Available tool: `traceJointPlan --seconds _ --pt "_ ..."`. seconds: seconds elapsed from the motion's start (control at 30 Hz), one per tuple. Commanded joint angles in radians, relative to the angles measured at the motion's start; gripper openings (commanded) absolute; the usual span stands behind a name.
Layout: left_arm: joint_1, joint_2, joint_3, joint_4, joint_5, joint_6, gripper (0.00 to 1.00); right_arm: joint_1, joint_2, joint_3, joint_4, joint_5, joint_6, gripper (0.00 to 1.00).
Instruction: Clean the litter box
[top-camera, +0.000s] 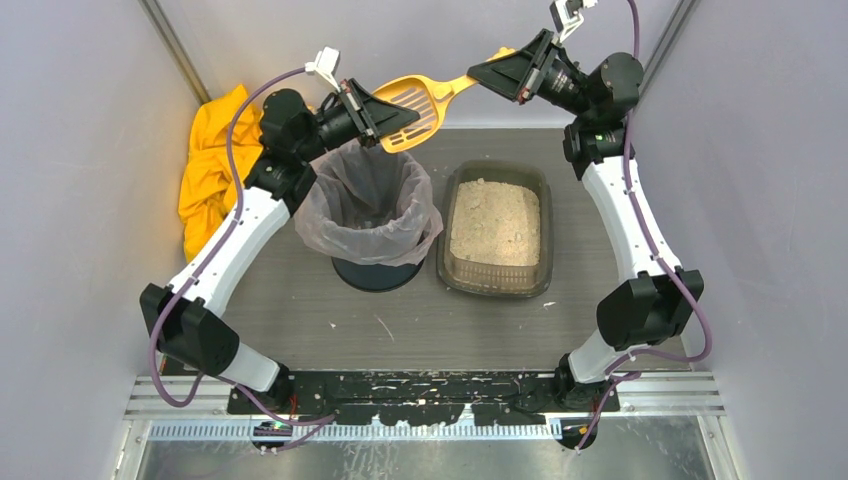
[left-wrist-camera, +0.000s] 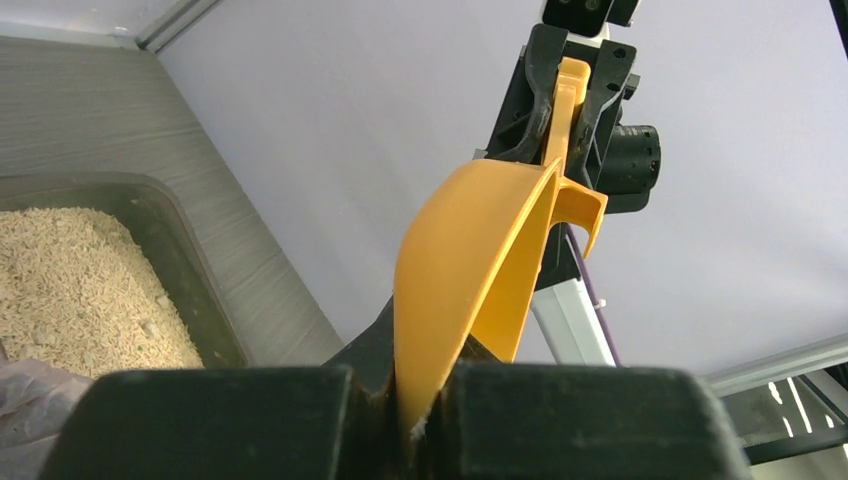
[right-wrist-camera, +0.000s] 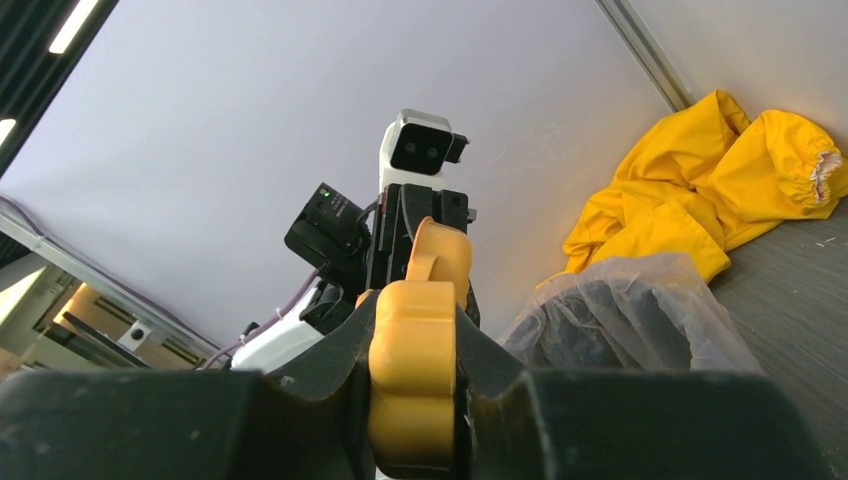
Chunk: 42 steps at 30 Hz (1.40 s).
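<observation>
Both arms were raised at the back of the table (top-camera: 350, 310). The left gripper (top-camera: 405, 116) was clamped on the front edge of the yellow-orange slotted scoop (top-camera: 420, 100). The right gripper (top-camera: 480, 72) was clenched on the scoop's handle end. The scoop hung in the air between them, over the far rim of the bag-lined bin (top-camera: 370, 205) in the top view. In the left wrist view its bowl was turned on edge.

The litter box (top-camera: 545, 235) sat flat on the table just right of the bin, apart from both grippers, with beige litter spread inside. A yellow cloth (top-camera: 212, 170) was bunched in the back left corner.
</observation>
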Motion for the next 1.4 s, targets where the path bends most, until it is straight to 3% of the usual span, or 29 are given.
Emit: traceJointPlan --seconds 0.0,0.1,0.67,0.7,0.8,0.97,1.0,1.07,1.13,1.17,1.23,1.37 --pt "-0.005 -0.040 -0.010 0.081 -0.060 0.017 0.00 0.005 -0.034 0.016 0.005 0.033 -0.035 0.24" --pt "-0.005 -0.062 -0.045 0.103 -0.113 0.018 0.00 0.008 -0.031 0.014 0.022 0.057 -0.027 0.28" --pt "-0.070 -0.027 -0.051 0.185 -0.236 0.044 0.00 0.024 -0.019 -0.002 0.066 0.143 -0.042 0.23" --pt "-0.082 -0.019 -0.048 0.188 -0.238 0.046 0.00 0.023 -0.015 0.003 0.068 0.147 -0.041 0.22" --pt "-0.105 -0.003 -0.042 0.191 -0.238 0.050 0.00 0.023 -0.002 0.025 0.070 0.149 -0.039 0.02" --pt "-0.107 -0.003 -0.036 0.184 -0.224 0.065 0.00 0.023 0.006 0.033 0.064 0.148 -0.043 0.01" --pt "-0.107 -0.003 -0.033 0.176 -0.221 0.075 0.05 0.023 0.004 0.034 0.050 0.148 -0.054 0.01" --pt "-0.106 -0.010 -0.030 0.146 -0.223 0.106 0.47 0.016 0.003 0.043 -0.006 0.153 -0.098 0.01" --pt "-0.100 -0.021 -0.022 0.110 -0.224 0.132 0.77 0.005 0.000 0.059 -0.066 0.163 -0.140 0.01" --pt "-0.092 -0.027 -0.021 0.096 -0.223 0.140 0.88 -0.004 0.002 0.070 -0.093 0.170 -0.155 0.01" --pt "-0.077 -0.040 -0.023 0.072 -0.219 0.157 0.99 -0.028 0.003 0.078 -0.118 0.189 -0.166 0.01" --pt "-0.024 -0.076 -0.038 0.031 -0.216 0.186 1.00 -0.103 0.006 0.060 -0.127 0.242 -0.162 0.01"
